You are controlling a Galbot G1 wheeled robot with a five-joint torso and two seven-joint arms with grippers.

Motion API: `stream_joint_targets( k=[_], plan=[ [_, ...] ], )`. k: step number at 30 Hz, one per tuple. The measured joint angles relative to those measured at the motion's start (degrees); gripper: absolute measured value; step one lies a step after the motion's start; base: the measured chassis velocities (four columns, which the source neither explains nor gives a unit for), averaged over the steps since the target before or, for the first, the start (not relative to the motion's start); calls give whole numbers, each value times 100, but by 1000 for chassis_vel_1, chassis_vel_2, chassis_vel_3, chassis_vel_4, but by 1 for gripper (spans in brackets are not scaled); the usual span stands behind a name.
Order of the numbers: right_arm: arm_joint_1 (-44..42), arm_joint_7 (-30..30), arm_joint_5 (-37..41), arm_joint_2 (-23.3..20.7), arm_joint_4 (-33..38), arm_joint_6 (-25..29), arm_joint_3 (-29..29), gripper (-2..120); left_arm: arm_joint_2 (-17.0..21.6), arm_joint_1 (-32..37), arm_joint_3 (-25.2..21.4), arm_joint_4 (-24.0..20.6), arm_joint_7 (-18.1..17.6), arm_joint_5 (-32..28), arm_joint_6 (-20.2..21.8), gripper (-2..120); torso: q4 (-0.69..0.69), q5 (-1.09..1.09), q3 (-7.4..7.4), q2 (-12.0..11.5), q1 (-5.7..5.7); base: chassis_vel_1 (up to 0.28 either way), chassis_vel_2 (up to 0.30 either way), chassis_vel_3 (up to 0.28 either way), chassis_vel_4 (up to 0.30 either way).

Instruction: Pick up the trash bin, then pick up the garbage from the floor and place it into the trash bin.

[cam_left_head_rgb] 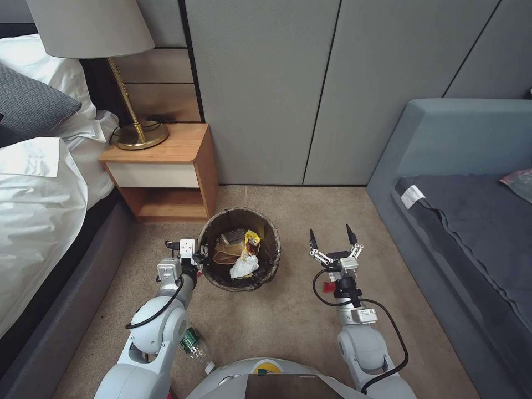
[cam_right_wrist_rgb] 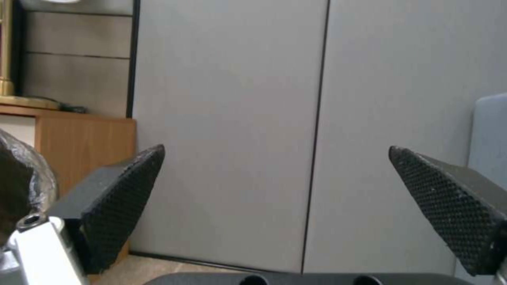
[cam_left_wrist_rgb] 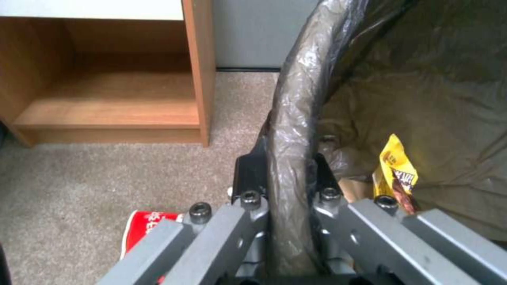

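Observation:
The trash bin (cam_left_head_rgb: 240, 211), lined with a dark bag, stands on the carpet in front of me. My left gripper (cam_left_head_rgb: 203, 259) is shut on its near-left rim; in the left wrist view the black fingers (cam_left_wrist_rgb: 248, 170) clamp the bag-covered rim (cam_left_wrist_rgb: 296, 99). Inside lie a brown paper bag (cam_left_head_rgb: 227, 254), a yellow wrapper (cam_left_head_rgb: 252, 241) (cam_left_wrist_rgb: 397, 164) and a white tissue (cam_left_head_rgb: 244, 267). My right gripper (cam_left_head_rgb: 332, 238) (cam_right_wrist_rgb: 277, 198) hangs open and empty to the bin's right. On the floor lie a green-labelled bottle (cam_left_head_rgb: 193, 341), a red cup (cam_left_wrist_rgb: 145, 229) and a red piece (cam_left_head_rgb: 329, 287).
A wooden nightstand (cam_left_head_rgb: 166, 172) with a brass lamp (cam_left_head_rgb: 138, 133) stands behind the bin on the left, next to the bed (cam_left_head_rgb: 33, 210). A grey sofa (cam_left_head_rgb: 460, 183) fills the right side. A grey panelled wall (cam_left_head_rgb: 310, 88) closes the back.

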Motion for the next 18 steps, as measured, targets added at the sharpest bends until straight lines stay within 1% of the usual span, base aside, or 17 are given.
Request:
stream_joint_targets(
  k=[9,10,12,14,15,16,17,18],
  plan=[
    [-13,55,-24,1,2,-57,3,100,0,-1,14,1,-2,1,7,3,1,0,0,0,0,0,0,0,0],
    [-59,154,-43,-4,49,-219,1,100,0,-2,17,1,-2,2,9,3,1,0,0,0,0,0,0,0,0],
    [-74,166,-43,-7,64,-278,1,100,0,-2,17,1,-3,2,9,3,1,0,0,0,0,0,0,0,0],
    [-144,204,-39,-25,132,-533,4,100,0,-2,17,1,-4,2,10,3,1,0,0,0,0,0,0,0,0],
    [-144,204,-39,-25,132,-533,4,100,0,-2,17,1,-4,2,10,3,1,0,0,0,0,0,0,0,0],
    [-215,268,-17,-47,193,-811,-3,100,0,-2,16,1,-4,3,10,3,0,0,0,0,0,0,0,0,0],
    [-286,427,31,-81,238,-1429,-7,100,-1,2,11,1,-4,4,10,3,0,0,0,0,0,0,0,0,0],
    [-283,569,81,-99,234,-1775,-11,100,-1,5,9,1,-4,5,10,3,0,0,0,0,0,0,0,0,0]
  ],
)
